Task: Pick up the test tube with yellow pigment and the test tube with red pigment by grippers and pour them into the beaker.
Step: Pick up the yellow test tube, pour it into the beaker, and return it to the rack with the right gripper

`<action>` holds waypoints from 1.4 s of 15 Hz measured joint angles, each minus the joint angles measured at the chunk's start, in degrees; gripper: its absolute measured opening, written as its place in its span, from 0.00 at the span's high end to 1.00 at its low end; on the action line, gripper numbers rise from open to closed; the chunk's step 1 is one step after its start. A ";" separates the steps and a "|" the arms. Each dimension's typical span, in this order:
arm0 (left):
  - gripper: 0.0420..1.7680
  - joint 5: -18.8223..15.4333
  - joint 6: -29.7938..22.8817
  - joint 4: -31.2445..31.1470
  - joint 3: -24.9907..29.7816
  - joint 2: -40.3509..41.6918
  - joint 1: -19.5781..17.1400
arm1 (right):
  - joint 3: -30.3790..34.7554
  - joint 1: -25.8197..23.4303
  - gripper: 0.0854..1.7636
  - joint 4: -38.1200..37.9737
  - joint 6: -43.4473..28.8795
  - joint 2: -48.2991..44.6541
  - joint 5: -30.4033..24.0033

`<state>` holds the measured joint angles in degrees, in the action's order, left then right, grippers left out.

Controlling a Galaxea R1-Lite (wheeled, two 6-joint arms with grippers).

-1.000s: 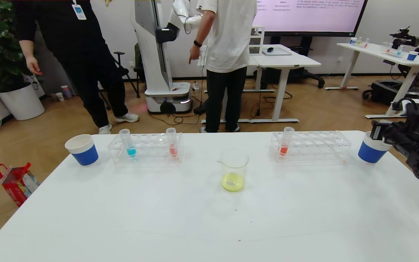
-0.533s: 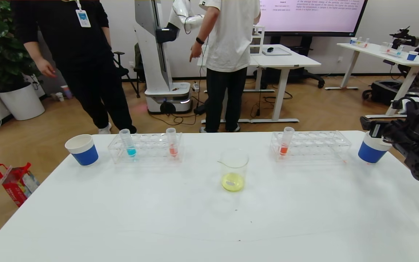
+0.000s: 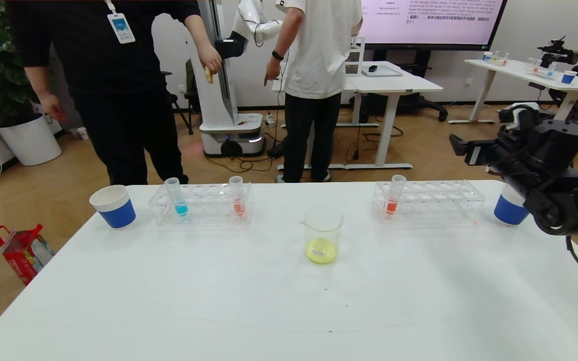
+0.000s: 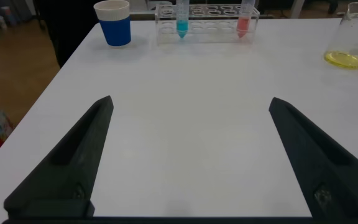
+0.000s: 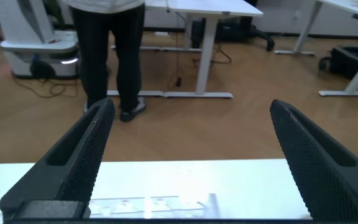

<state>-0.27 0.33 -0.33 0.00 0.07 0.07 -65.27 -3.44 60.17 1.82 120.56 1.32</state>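
The beaker (image 3: 322, 233) stands mid-table with yellow liquid at its bottom; it also shows in the left wrist view (image 4: 352, 37). The test tube with red pigment (image 3: 238, 199) stands in the left rack (image 3: 203, 203), and shows in the left wrist view (image 4: 244, 20). The test tube with yellow pigment is out of view. My right gripper (image 3: 462, 149) is open and empty, raised above the right end of the right rack (image 3: 432, 200); its jaws stand wide apart (image 5: 191, 155). My left gripper (image 4: 190, 102) is open and empty, low over the near left of the table.
A blue-liquid tube (image 3: 177, 198) shares the left rack. An orange-red tube (image 3: 393, 196) stands in the right rack. Blue-and-white paper cups stand at the far left (image 3: 113, 206) and far right (image 3: 510, 209). Two people stand behind the table's far edge.
My right gripper has risen from beside the right paper cup and moved left, over the right rack's end. The person in black has stepped closer behind the left rack.
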 joint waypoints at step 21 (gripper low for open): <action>0.01 0.00 0.00 -0.02 0.00 0.00 0.02 | 33.74 10.37 0.02 -1.66 4.57 -59.43 3.56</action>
<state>-0.27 0.33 -0.35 0.00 0.07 0.10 -31.52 6.94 58.51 6.39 61.14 4.88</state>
